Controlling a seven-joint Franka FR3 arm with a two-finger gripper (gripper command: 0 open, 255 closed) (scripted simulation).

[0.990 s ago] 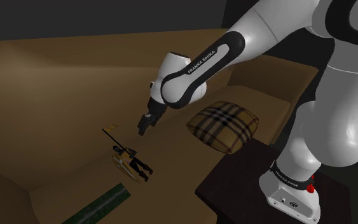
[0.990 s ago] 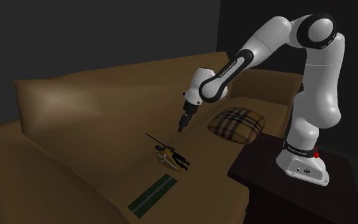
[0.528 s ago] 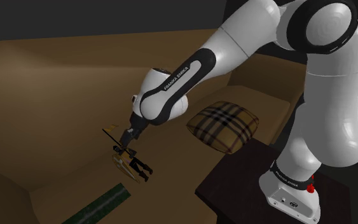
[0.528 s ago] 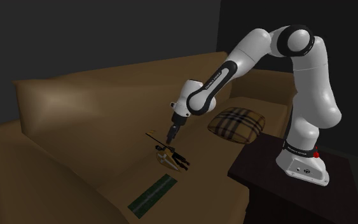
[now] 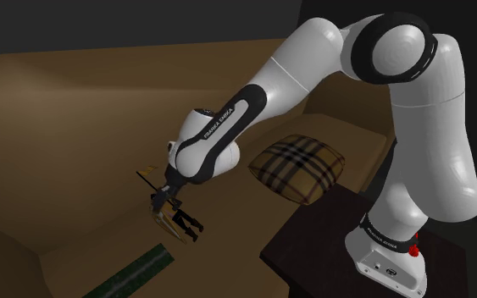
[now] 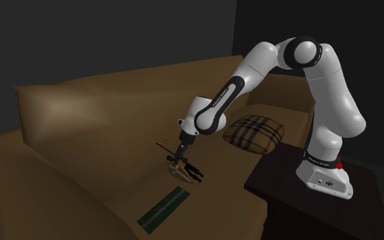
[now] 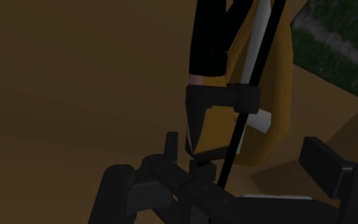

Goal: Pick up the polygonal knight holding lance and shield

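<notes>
The all-black two-finger hand (image 5: 168, 201) is right down on the low-poly black-and-yellow knight with lance and shield (image 5: 185, 223). The figure lies flat on the seat of the brown sofa (image 5: 67, 118), roughly between the tan plaid cushion (image 5: 298, 166) and the dark green flat strip (image 5: 135, 273). In the wrist view the fingers (image 7: 336, 175) stand wide apart, straddling the figure's yellow shield and thin black lance, with nothing clamped. By my reading the approach looks done, and the squeeze and the lift are both left. As for containers, the knight lies loose on the seat, inside nothing.
</notes>
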